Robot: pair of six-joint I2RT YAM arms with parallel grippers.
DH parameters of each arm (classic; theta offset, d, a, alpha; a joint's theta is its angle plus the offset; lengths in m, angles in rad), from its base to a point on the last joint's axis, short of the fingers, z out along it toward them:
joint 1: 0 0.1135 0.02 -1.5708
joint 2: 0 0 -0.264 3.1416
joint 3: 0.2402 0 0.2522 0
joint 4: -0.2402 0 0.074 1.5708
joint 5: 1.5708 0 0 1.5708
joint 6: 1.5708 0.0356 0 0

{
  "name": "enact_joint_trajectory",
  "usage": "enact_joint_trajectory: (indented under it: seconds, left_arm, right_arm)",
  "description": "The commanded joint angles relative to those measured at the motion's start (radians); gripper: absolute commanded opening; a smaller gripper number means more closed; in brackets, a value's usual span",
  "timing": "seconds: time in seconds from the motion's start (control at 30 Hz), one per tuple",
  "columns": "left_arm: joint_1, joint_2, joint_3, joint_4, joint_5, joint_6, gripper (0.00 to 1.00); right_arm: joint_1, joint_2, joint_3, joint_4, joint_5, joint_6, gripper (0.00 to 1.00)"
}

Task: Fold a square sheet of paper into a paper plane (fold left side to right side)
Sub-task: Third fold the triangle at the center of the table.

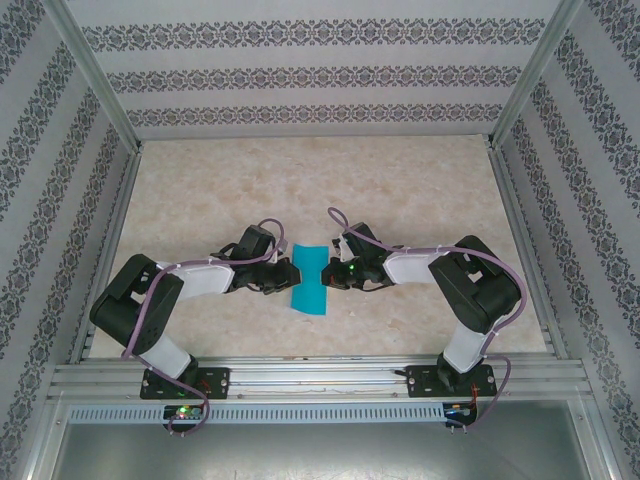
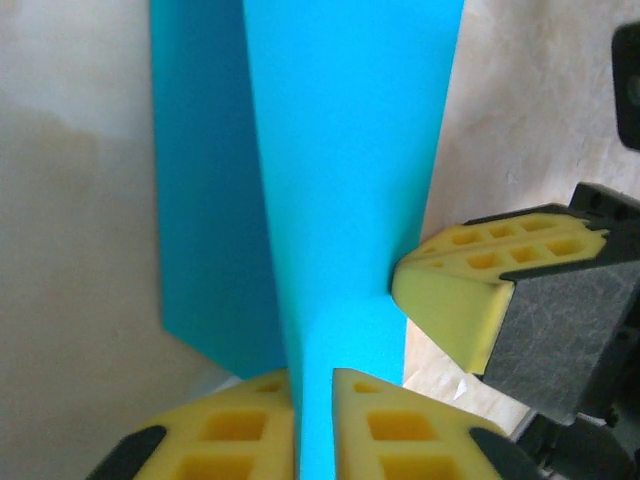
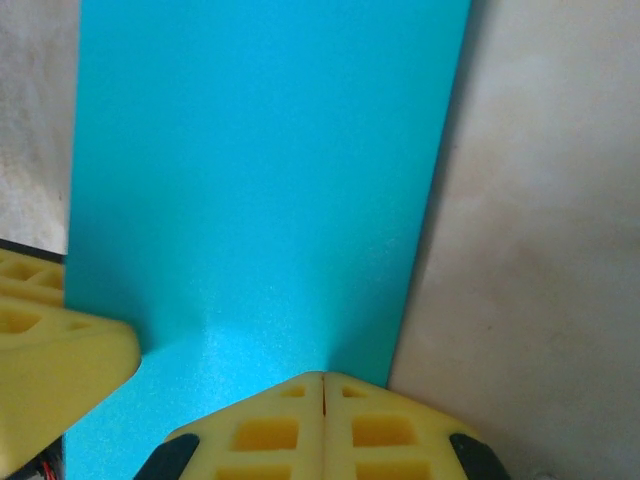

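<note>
The square sheet of paper [image 1: 309, 292] lies on the table [image 1: 420, 190], in its near middle between the two arms. It shows as a narrow strip rather than a square, its long axis running near to far with a slight tilt. The left hand [image 2: 313, 405] reaches it from the left and is closing on it: a raised teal layer passes up between its yellow pads, with a flat layer lying to the left of it. The right hand [image 3: 322, 385] reaches in from the right, pads closed together, its tip against the sheet's right edge — whether it nips a layer or merely pins it, I cannot tell. Both hands are equally near. Carrying the left flap rightward would, I judge, meet the right hand — the one obstacle. Patterned walls [image 1: 300, 75] enclose the table.
</note>
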Motion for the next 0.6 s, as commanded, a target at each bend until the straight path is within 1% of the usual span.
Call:
enact_joint_trajectory:
  seconds: [0.0, 0.03, 0.07, 0.13, 0.17, 0.33, 0.4, 0.47, 0.57]
  left_arm:
    - [0.009, -0.008, -0.009, 0.026, 0.012, -0.017, 0.02]
    - [0.008, -0.013, -0.016, 0.035, 0.012, -0.031, 0.0]
    - [0.008, -0.02, -0.022, 0.045, 0.012, -0.046, 0.0]
    - [0.005, -0.035, -0.036, 0.063, 0.007, -0.075, 0.0]
    - [0.001, -0.044, -0.039, 0.073, 0.004, -0.096, 0.0]
    - [-0.023, -0.068, -0.037, 0.08, -0.019, -0.184, 0.0]
    - [-0.028, -0.071, -0.034, 0.072, -0.034, -0.197, 0.0]
    - [-0.03, -0.07, -0.032, 0.06, -0.046, -0.201, 0.0]
    - [-0.032, -0.062, -0.031, 0.064, -0.048, -0.213, 0.0]
  right_arm:
    - [-0.003, 0.008, 0.029, -0.061, 0.023, -0.054, 0.0]
    - [-0.006, -0.002, 0.037, -0.062, 0.022, -0.065, 0.0]
    - [-0.01, -0.015, 0.047, -0.063, 0.02, -0.08, 0.02]
    - [-0.019, -0.045, 0.061, -0.073, 0.024, -0.111, 0.1]
    - [-0.021, -0.068, 0.063, -0.08, 0.037, -0.129, 0.15]
    - [-0.016, -0.212, 0.034, -0.121, 0.123, -0.219, 0.34]
    - [0.005, -0.284, -0.002, -0.127, 0.176, -0.26, 0.41]
    - [0.039, -0.357, -0.044, -0.13, 0.234, -0.308, 0.46]
    - [0.139, -0.465, -0.111, -0.137, 0.366, -0.39, 0.54]
